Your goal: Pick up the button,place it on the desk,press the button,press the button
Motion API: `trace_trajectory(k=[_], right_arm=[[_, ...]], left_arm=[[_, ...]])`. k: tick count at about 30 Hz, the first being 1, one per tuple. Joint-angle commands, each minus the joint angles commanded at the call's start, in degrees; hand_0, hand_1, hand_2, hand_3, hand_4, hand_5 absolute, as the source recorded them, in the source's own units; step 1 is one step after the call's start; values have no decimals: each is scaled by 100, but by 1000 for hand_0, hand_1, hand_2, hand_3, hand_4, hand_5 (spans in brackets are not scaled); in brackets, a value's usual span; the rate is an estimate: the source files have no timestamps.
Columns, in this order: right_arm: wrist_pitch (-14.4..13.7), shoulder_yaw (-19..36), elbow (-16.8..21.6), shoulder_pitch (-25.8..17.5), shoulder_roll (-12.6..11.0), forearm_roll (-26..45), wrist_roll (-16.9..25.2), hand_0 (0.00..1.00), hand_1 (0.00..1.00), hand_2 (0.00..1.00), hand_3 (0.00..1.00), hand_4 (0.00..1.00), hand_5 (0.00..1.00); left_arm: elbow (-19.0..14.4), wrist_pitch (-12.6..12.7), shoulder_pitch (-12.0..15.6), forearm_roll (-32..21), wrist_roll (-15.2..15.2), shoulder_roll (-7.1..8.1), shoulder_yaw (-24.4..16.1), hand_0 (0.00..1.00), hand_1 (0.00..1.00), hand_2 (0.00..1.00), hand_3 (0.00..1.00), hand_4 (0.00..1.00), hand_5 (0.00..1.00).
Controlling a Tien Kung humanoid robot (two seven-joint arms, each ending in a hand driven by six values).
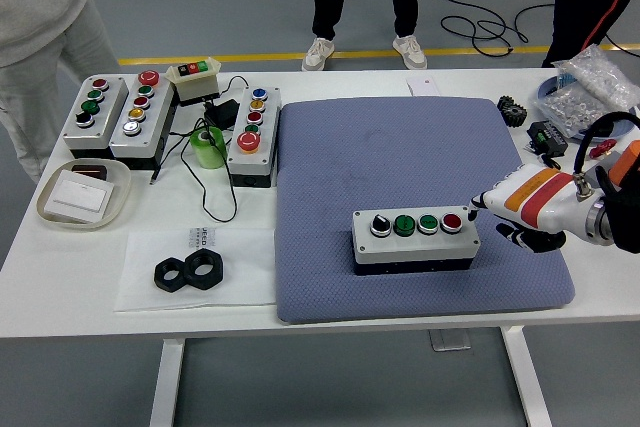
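Button box (pixel 415 238) on blue mat (pixel 400 167), right hand (pixel 520 209) just beside, fingers curled, one fingertip extended

I see my white right hand with the orange and red stripe (pixel 527 209) just beside the right end of the grey four-button box (pixel 415 240), one finger pointing, the others curled under.
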Motion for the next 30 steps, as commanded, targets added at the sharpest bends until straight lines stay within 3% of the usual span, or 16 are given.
trace_trajectory(k=[8,30], right_arm=[[-7,-99,-24,148,163,0,6,202,46,97,773,386,2],[-115,-125,-281,-40,450,0,-2,200,46,98,776,380,2]], left_arm=[[0,3,-18,-13,-7,-7,13,741,898,969,766,572,998],[0,-24,-24,71,5,-4,-12,743,898,969,764,572,998]])
